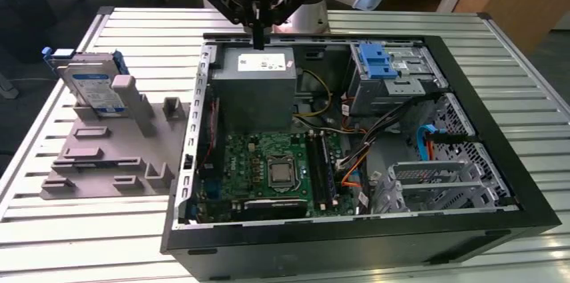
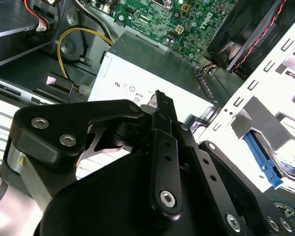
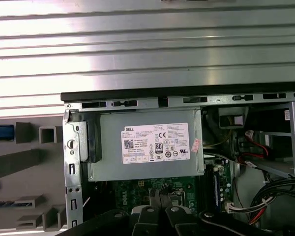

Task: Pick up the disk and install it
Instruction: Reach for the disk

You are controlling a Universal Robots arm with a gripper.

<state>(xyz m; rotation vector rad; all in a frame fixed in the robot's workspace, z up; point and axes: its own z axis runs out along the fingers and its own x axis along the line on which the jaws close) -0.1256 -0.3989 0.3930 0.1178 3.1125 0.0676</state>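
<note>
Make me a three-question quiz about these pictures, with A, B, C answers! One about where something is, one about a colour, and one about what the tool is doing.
1. Where is the disk?
A) standing in the grey stand beside the computer
B) on the green board
C) flat on the floor

2. What colour is the latch on the drive cage?
A) red
B) blue
C) yellow

3. The tool is:
A) holding the disk
B) gripping a cable
C) empty, over the grey box

Answers: 1 A, it stands upright in the stand at the exterior view's left. 2 B, the plastic is plainly blue. 3 C, its tip hangs above the box with nothing in it.
</note>
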